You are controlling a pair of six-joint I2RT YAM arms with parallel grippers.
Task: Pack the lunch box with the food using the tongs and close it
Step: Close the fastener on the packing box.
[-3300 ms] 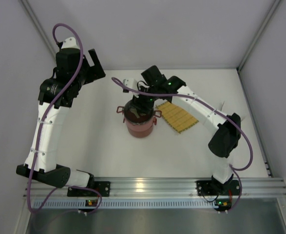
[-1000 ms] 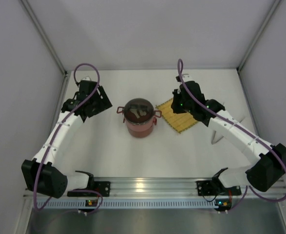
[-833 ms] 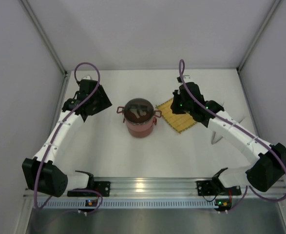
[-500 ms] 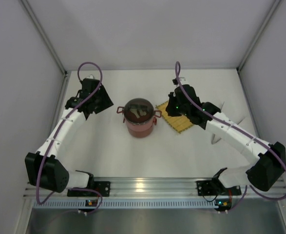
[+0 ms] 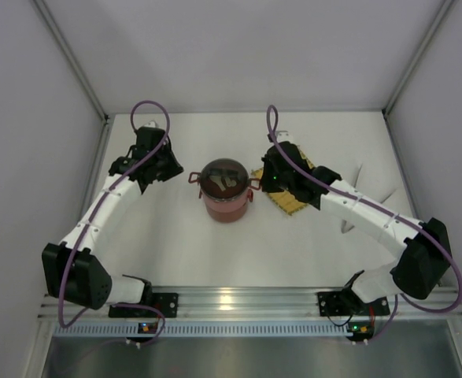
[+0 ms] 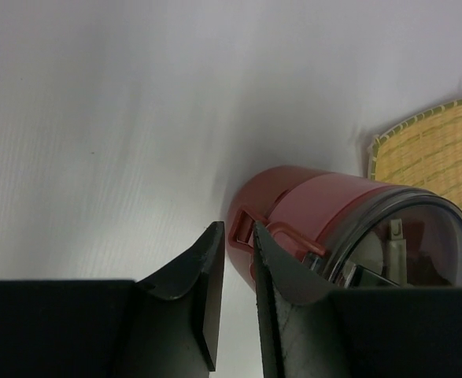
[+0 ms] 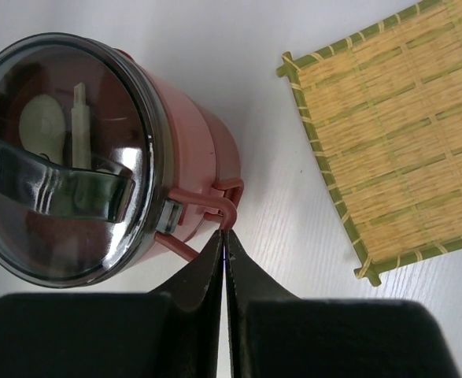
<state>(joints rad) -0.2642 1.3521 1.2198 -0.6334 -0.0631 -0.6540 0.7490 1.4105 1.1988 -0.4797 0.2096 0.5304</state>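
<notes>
Left gripper (image 6: 237, 236) is down to a narrow gap with nothing in it. The lunch box's left side handle (image 6: 245, 227) sits just past the tips, and I can't tell if they touch. Right gripper (image 7: 224, 236) is pinched fully closed and empty, tips right at the right side handle (image 7: 224, 203). The maroon lunch box (image 5: 225, 197) stands upright between the two, its dark see-through lid (image 7: 26, 205) on. A pale round shape (image 7: 42, 126) and a pale stick (image 7: 79, 118) show under it. The yellow mat (image 7: 396, 150) lies just beside the box.
</notes>
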